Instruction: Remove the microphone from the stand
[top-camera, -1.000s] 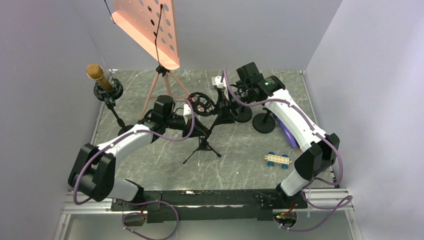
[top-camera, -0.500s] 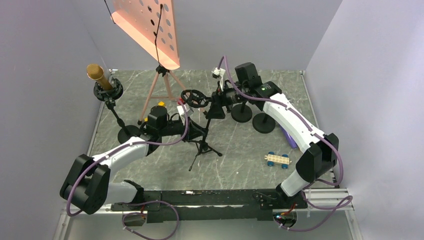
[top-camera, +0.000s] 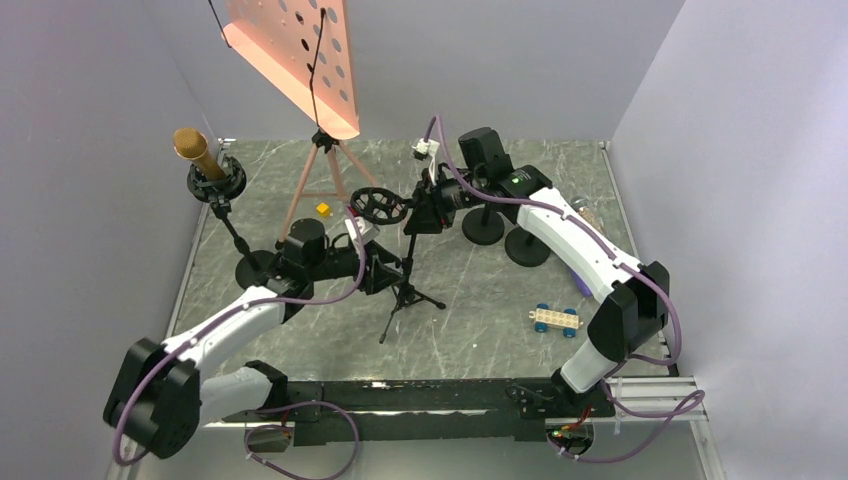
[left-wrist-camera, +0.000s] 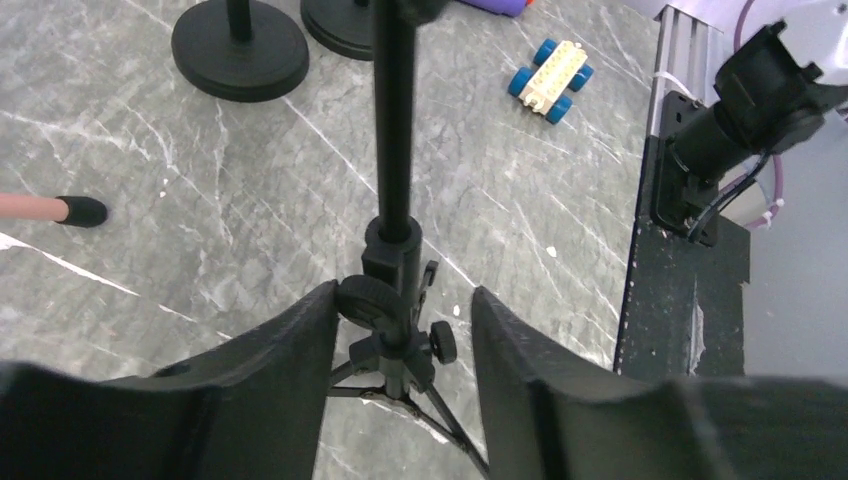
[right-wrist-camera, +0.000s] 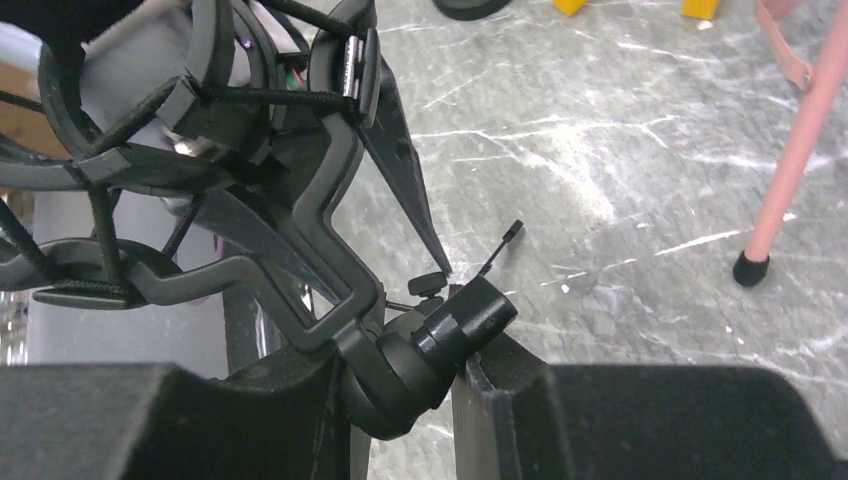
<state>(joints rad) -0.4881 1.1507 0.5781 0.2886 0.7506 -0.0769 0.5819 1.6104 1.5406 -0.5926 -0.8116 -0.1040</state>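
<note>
The gold-headed microphone (top-camera: 190, 150) sits tilted in a black shock mount (top-camera: 218, 182) on a round-base stand (top-camera: 255, 267) at the far left, with neither gripper near it. In the middle stands a black tripod stand (top-camera: 405, 290) whose ring-shaped shock mount (top-camera: 380, 205) is empty. My left gripper (top-camera: 385, 272) is open low on that tripod stand. Its fingers flank the pole's collar (left-wrist-camera: 398, 262), the left one against a knob (left-wrist-camera: 362, 297). My right gripper (top-camera: 420, 215) is shut on the swivel joint (right-wrist-camera: 440, 335) under the empty mount.
Two black round-base stands (top-camera: 483, 230) (top-camera: 527, 247) stand behind the right arm. A pink music stand (top-camera: 300, 50) on a tripod is at the back. A toy car (top-camera: 555, 319), a purple object (top-camera: 578, 272) and a yellow block (top-camera: 323, 209) lie on the table.
The left gripper has opened. The right gripper moved left with the empty mount and closed on its joint. The tripod stand now stands more upright.
</note>
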